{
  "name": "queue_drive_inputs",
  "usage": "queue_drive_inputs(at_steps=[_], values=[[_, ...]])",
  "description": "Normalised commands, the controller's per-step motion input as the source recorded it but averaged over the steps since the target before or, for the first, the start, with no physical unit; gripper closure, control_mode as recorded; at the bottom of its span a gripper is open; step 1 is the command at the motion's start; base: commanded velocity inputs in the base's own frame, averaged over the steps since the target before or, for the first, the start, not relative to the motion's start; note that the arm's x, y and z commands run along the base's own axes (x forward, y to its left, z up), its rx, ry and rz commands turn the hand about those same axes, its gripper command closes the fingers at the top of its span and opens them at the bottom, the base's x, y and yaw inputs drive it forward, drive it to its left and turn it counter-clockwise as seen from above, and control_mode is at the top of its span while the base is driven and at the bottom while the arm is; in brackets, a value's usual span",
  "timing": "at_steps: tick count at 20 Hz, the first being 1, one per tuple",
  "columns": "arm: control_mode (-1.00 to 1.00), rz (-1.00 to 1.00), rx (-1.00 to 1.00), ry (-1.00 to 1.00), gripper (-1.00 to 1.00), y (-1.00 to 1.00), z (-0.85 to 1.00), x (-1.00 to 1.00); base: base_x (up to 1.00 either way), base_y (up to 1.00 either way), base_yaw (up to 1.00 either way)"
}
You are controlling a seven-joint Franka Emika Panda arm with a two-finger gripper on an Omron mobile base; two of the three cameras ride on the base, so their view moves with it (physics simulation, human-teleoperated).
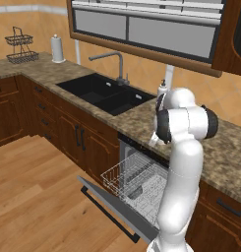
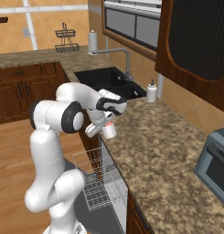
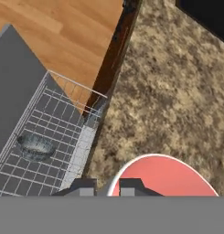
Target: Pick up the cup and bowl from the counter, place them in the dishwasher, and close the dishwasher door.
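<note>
The gripper (image 2: 105, 126) is pinching the rim of the cup (image 2: 109, 130), holding it just above the counter (image 2: 163, 151) edge, while the bowl (image 3: 34, 146) is sitting in the dishwasher rack (image 1: 136, 183).

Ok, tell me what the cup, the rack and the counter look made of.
Cup: smooth white outside, matte red-pink inside; looks like ceramic or plastic, can't tell which.
Rack: thin white crossing wires, likely coated metal.
Counter: brown-and-grey speckled surface, looks like polished granite.
</note>
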Motion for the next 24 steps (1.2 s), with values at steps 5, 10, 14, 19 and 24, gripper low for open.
queue_drive_inputs(at_steps=[5, 10, 14, 19, 24], values=[[-1.0, -0.02, 0.01, 0.29, 1.0, 1.0, 0.45, -0.58, 0.0, 0.0, 0.0], [-1.0, -0.06, -0.01, 0.31, 1.0, 1.0, 0.16, -0.41, 0.0, 0.0, 0.0], [-1.0, -0.13, -0.1, 0.32, 1.0, 0.92, 0.0, -0.03, 0.0, 0.0, 0.0], [-1.0, -0.19, -0.18, 0.23, 1.0, 0.52, -0.27, 0.01, 0.0, 0.0, 0.0], [-1.0, -0.18, -0.19, 0.12, 1.0, 0.36, -0.51, 0.0, 0.0, 0.0, 0.0]])
